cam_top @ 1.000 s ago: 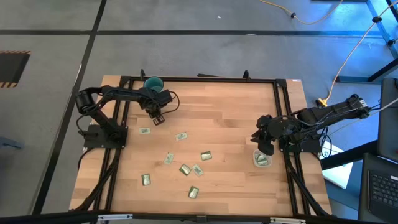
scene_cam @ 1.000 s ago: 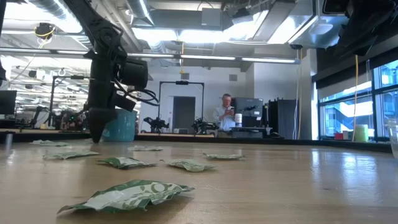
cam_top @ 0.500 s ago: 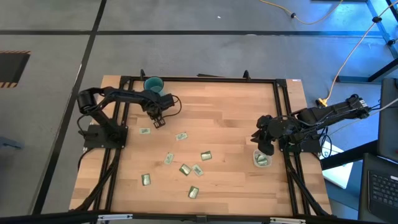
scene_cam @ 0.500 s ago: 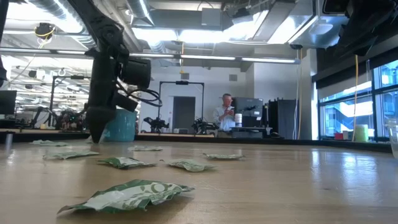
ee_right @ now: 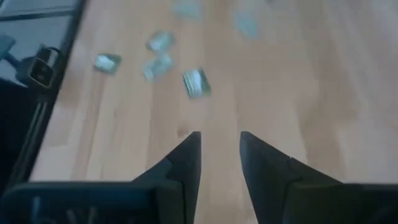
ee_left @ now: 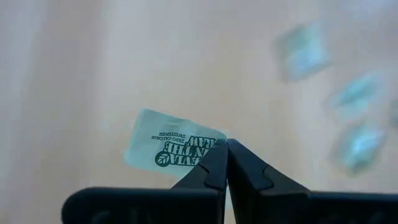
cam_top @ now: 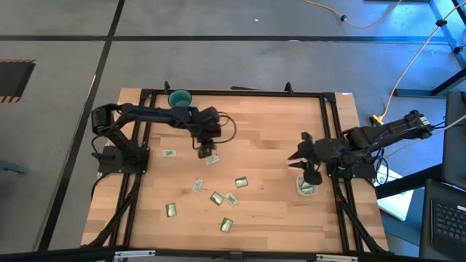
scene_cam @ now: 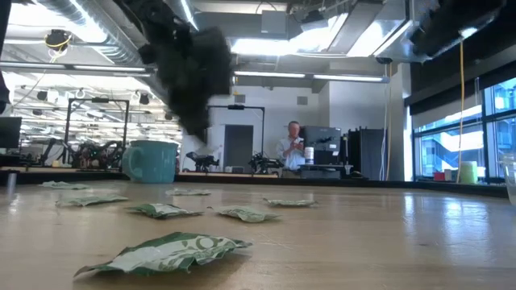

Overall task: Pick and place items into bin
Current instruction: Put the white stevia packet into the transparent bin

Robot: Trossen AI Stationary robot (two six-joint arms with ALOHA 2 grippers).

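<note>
We see a light wooden plank table (cam_top: 269, 138) edged by a black metal frame. On it lie scattered pale green foil packets (cam_top: 216, 197), a teal mug (cam_top: 178, 98) at one corner, and a small clear plastic cup (cam_top: 306, 188) holding packets.

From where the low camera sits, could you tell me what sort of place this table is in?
Most likely a robotics lab or open workshop: exposed ceiling ducts overhead, other robot rigs on benches behind the teal mug, and a person standing by equipment at the back.
</note>
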